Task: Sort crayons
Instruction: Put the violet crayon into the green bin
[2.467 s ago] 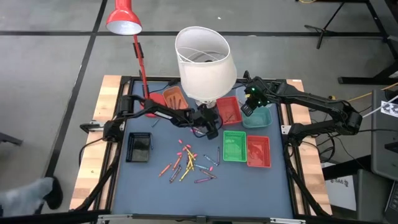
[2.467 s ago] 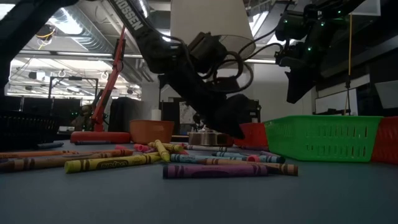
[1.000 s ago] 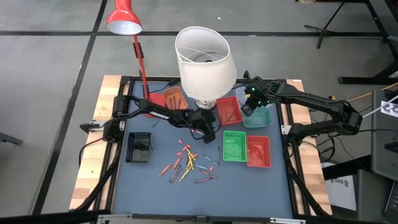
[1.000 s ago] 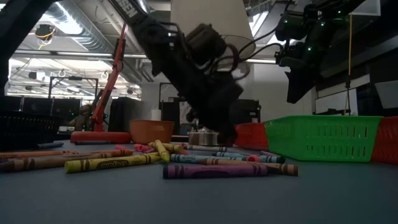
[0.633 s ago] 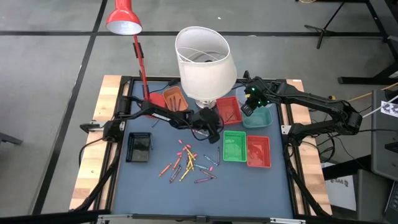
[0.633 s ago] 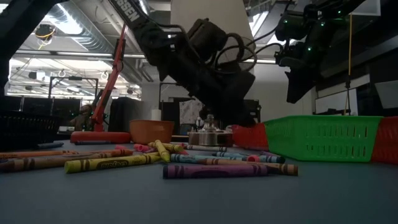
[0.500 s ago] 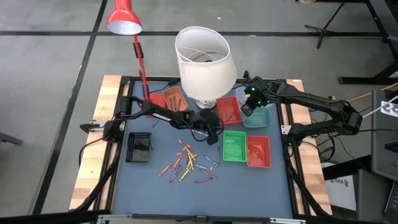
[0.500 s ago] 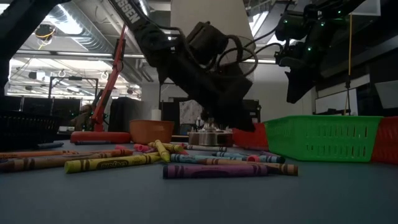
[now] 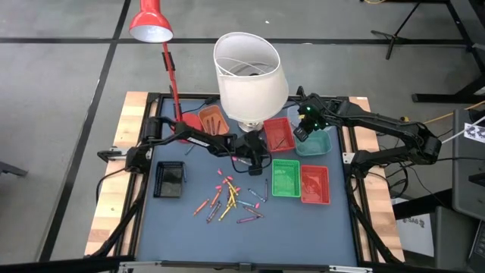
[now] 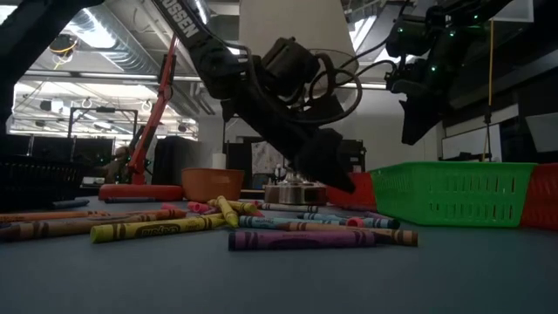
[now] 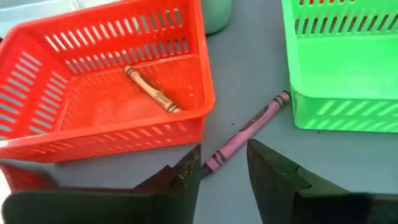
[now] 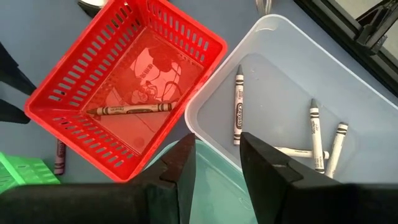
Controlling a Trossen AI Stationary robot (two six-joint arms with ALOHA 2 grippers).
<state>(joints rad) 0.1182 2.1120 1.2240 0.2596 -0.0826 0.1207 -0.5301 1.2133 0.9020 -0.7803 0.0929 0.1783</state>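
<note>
Crayons (image 9: pixel 231 196) scattered mid-table; five baskets (image 9: pixel 300 171) right of them; lamp (image 9: pixel 248 74) behind; tray (image 9: pixel 169 180) left.

Low view dim, backlit; overhead evenly bright.

Seven trays sit on the surface (image 9: pixel 303 227): a black tray (image 9: pixel 169 180), an orange tray (image 9: pixel 214 120), two red trays (image 9: pixel 278 133) (image 9: pixel 314 184), a green tray (image 9: pixel 285 177), a teal tray (image 9: pixel 314 144) and a clear tray (image 12: pixel 298 93). One crayon (image 12: pixel 129 109) lies in the near red tray, four white crayons (image 12: pixel 238 115) in the clear one, and the loose pile of crayons (image 9: pixel 231 196) is too tangled to count. Two lamps stand at the back: a red lamp (image 9: pixel 150 21) and a white-shaded lamp (image 9: pixel 248 74).
</note>
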